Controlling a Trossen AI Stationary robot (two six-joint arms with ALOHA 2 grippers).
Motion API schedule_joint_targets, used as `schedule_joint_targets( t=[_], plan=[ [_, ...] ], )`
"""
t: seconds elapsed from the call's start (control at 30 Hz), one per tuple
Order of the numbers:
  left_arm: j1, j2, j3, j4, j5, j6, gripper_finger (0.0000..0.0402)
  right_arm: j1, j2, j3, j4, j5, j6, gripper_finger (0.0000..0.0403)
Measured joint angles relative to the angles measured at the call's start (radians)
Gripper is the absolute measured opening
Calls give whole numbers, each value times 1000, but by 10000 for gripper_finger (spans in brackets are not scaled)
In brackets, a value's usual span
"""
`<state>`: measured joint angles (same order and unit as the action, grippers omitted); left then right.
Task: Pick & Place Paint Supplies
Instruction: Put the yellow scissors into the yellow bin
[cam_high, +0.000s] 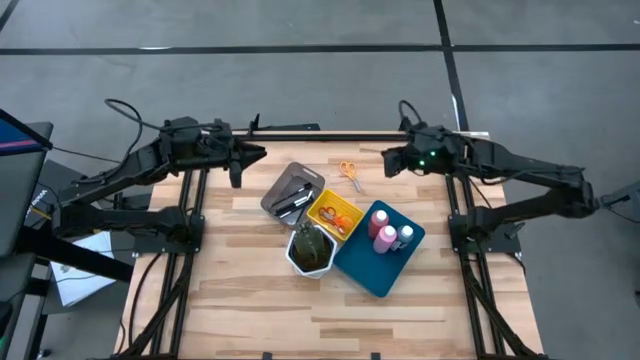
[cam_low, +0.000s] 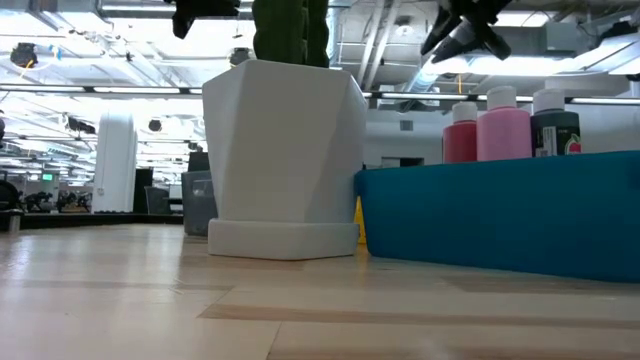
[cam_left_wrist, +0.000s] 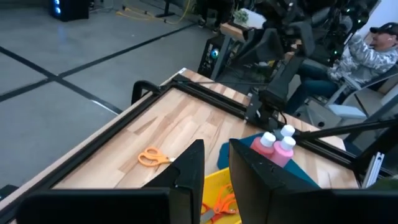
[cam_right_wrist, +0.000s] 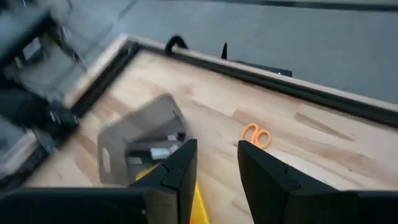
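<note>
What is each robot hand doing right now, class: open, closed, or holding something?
Left hand: open, holding nothing, raised at the table's far left.
Right hand: open, holding nothing, raised at the far right.

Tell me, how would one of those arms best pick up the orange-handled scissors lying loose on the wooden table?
Probably from straight above, with the jaws closing across the narrow neck just below the finger loops. The orange-handled scissors lie flat on the bare wooden table, clear of the grey tray and the yellow tray, so nothing blocks a descent. The right gripper hovers nearest.
</note>
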<state>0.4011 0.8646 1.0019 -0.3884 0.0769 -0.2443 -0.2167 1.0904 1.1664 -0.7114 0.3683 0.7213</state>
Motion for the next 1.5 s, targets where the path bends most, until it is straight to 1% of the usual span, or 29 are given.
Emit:
schedule_joint_targets(
  t=[0.1, 0.4, 0.7, 0.83, 0.93, 1.23, 1.4, 1.5],
  plan=[
    [0, 0, 0, 15, -2, 0, 67, -23, -15, -26, 32, 2, 51, 113],
    [0, 0, 0, 15, -8, -7, 67, -101, 53, -26, 42, -7, 102, 113],
    [0, 0, 0, 12, -7, -7, 67, -149, 134, -26, 35, -90, 158, 113],
    [0, 0, 0, 12, -6, -7, 67, -173, 170, -26, 36, -164, 176, 113],
    [0, 0, 0, 12, -6, -7, 67, -185, 189, -26, 38, -210, 224, 113],
    [0, 0, 0, 11, -6, 2, 67, -198, 264, -25, 8, -214, 397, 113],
    [0, 0, 0, 11, -6, 3, 67, -190, 332, -25, -14, -217, 454, 113],
    [0, 0, 0, 11, -6, 3, 67, -182, 379, -13, -4, -223, 457, 113]
  ],
)
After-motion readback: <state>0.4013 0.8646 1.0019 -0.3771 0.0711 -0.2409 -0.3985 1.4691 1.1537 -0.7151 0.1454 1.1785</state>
